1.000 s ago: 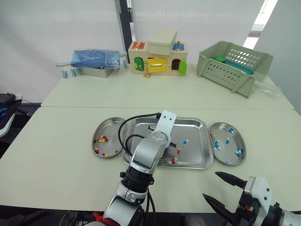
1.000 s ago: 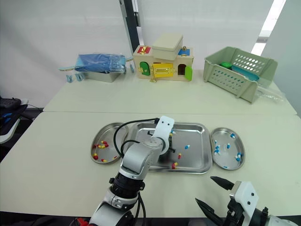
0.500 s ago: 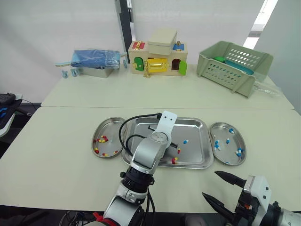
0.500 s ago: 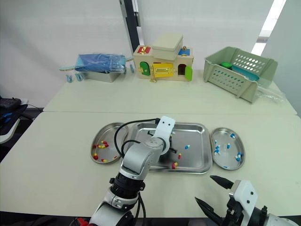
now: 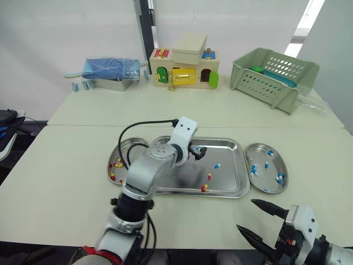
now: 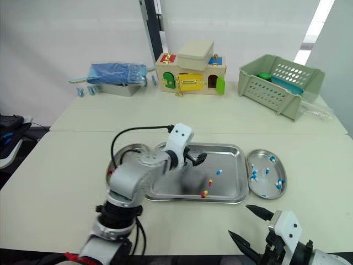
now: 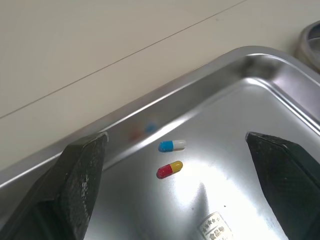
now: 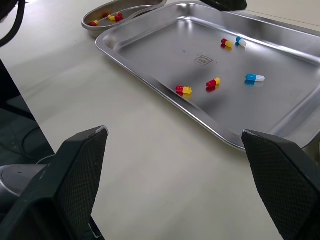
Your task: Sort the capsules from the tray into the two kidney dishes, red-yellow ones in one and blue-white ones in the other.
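Cream tabletop [image 5: 66, 182], white wall behind. Steel tray [image 5: 234, 144] holds loose capsules [image 7: 170, 169], flanked by kidney dishes [image 5: 126, 149]. Left gripper [image 5: 197, 153] spread over tray; right gripper [image 5: 245, 214] spread, at the table's near edge.

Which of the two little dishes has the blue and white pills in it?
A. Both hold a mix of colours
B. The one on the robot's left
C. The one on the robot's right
C: the blue-white capsules lie in the right kidney dish, while the left kidney dish holds only red-yellow capsules.
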